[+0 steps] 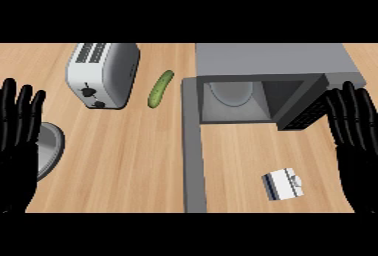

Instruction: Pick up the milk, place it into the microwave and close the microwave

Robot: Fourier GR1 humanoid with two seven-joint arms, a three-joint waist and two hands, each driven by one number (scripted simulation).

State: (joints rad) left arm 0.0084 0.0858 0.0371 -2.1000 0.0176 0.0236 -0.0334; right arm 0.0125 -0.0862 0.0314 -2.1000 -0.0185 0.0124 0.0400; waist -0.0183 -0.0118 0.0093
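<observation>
Two black hands, fingers straight and spread, holding nothing: left hand [18, 135] at the view's left edge, right hand [354, 130] at its right. Small white-and-blue milk carton [283, 185] lying on the pale wooden counter [125, 165], near the right hand, outside the open grey boxy microwave [266, 57] — door [193, 170] swung wide. Slim green cucumber [160, 88] beside silver toaster [103, 74].
</observation>
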